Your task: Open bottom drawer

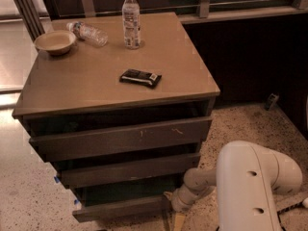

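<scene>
The bottom drawer (120, 209), a slim dark grey-brown slab, is sitting at 6 o'clock in the view, jutting out past the fronts above and showing a shallow dark tray. The gripper (171, 205) is sitting against its right end, at 3 o'clock of the front; whether it is grasping cannot be told. A smooth, rounded white arm (250, 186) is reaching in from 4 o'clock. At 12 o'clock of the drawer the middle front (127, 170) is lying plain, and the wide top front (120, 138) is bearing pale scratches. The matte brown cabinet top (86, 88) is carrying a black packet (140, 77) at centre, an upright clear bottle (131, 20) at 12, a lying bottle (88, 32) and a round tan bowl (55, 41) at 10. Speckled terrazzo floor (240, 124) is spreading at 3 o'clock.
</scene>
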You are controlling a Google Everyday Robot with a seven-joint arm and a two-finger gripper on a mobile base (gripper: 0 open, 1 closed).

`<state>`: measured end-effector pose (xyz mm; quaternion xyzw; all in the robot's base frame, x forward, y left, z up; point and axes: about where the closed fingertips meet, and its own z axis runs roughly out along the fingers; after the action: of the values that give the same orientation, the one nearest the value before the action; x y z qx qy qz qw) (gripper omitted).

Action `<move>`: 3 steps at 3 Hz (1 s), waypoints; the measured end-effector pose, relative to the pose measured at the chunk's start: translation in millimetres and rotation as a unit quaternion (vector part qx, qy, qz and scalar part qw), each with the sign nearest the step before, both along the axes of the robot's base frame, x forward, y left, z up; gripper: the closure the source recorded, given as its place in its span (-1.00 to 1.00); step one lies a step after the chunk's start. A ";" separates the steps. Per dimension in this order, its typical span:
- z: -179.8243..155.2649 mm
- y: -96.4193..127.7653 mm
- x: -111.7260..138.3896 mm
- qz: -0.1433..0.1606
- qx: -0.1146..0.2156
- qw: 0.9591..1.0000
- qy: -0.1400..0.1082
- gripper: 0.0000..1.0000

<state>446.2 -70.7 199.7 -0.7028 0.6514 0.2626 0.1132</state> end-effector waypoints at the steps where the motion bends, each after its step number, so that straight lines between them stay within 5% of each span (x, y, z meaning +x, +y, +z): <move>1: 1.2 -1.4 -27.3 0.016 -0.008 0.999 0.043 -1.00; 3: 9.3 -28.3 -68.2 0.014 -0.035 0.993 0.112 -1.00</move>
<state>378.0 -99.0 209.0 -0.6813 0.6589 0.3187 0.0114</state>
